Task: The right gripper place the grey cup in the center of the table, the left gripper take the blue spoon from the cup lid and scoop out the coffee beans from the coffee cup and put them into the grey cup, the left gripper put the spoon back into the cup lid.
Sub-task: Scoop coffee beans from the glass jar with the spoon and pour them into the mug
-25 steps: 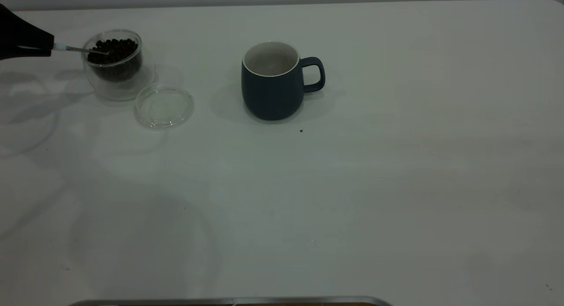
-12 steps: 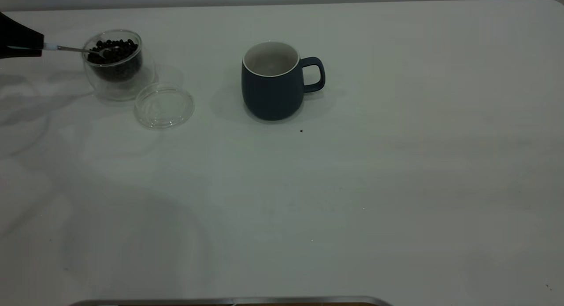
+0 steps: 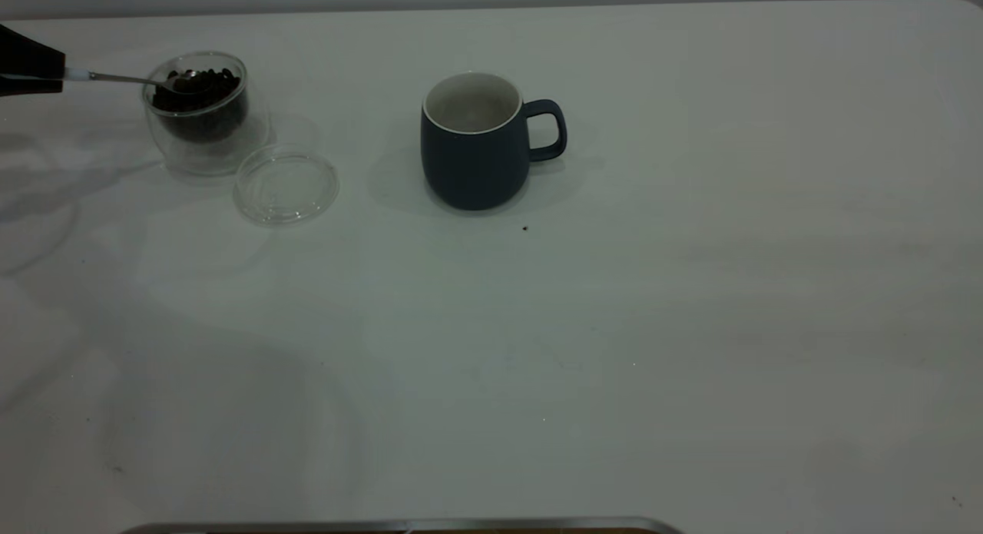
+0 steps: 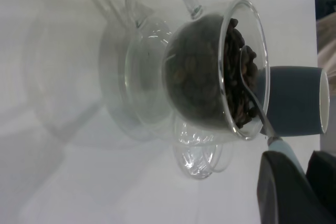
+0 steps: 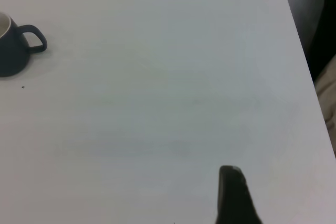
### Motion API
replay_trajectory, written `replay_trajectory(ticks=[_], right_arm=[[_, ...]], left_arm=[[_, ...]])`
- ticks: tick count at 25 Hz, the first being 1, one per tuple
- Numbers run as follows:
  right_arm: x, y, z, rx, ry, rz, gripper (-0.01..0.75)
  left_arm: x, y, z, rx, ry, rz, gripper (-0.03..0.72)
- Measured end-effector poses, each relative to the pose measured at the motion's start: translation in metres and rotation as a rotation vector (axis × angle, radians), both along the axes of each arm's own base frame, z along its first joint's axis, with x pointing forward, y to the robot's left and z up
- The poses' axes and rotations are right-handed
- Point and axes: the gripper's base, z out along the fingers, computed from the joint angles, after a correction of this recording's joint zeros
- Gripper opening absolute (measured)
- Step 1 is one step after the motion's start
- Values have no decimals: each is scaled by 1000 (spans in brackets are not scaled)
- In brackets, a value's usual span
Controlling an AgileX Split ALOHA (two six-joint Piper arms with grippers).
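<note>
Metal spoon bowl (image 4: 247, 72) seemingly beyond fingers (image 4: 283, 192).

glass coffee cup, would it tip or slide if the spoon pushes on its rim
Probably slides or rocks before tipping: the coffee cup stands upright, rounded at the base, on the smooth table. The coffee beans likely add some steadying weight. Thin clear glass looks fragile, so the blue spoon should press lightly.

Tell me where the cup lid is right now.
In the exterior view the cup lid lies flat on the table at the left, just in front and to the right of the coffee cup, left of the grey cup.
</note>
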Motion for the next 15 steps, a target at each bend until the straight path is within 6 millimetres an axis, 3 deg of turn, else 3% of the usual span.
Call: replay_trajectory(ticks=[15], right_arm=[[0, 0, 0, 0, 0, 0, 472]], left_arm=[[0, 0, 0, -29, 59, 37, 127]])
